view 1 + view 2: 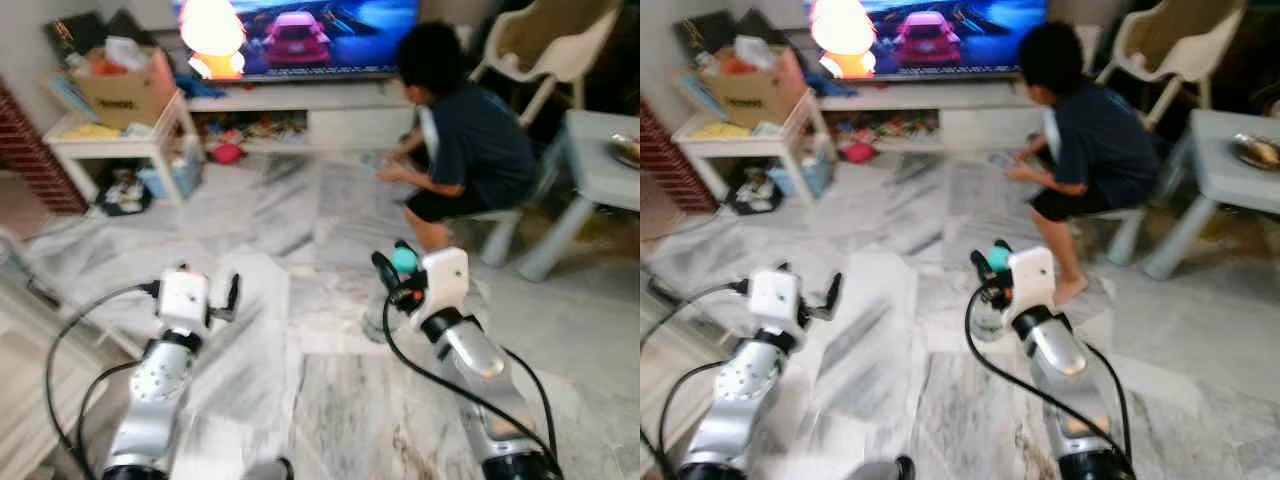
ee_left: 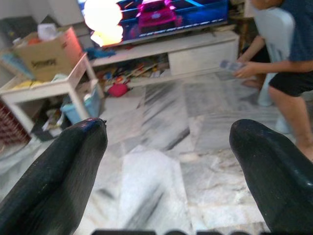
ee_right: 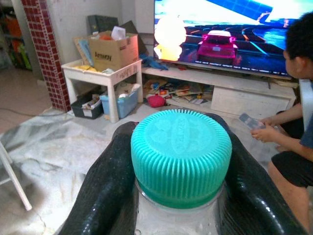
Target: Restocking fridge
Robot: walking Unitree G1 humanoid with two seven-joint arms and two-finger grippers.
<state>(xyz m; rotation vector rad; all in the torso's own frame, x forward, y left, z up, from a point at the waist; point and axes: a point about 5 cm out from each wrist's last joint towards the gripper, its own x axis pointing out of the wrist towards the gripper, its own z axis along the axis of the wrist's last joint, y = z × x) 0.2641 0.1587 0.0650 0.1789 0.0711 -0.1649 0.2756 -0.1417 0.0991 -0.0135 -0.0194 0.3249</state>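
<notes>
My right gripper [image 1: 397, 266] is shut on a clear bottle with a teal ribbed cap [image 3: 181, 156], held upright in front of me above the marble floor. The bottle's clear body [image 1: 377, 318] hangs below the fingers. In the right wrist view both black fingers [image 3: 110, 191] press the bottle's neck from either side. My left gripper [image 1: 228, 297] is raised at the left and stands open, with nothing between its fingers [image 2: 63, 176].
A person [image 1: 465, 140] sits on a low stool facing a TV [image 1: 300, 35] on a white stand. A white side table [image 1: 120, 145] with a cardboard box stands at far left. A grey table [image 1: 600, 170] and a white chair are at right.
</notes>
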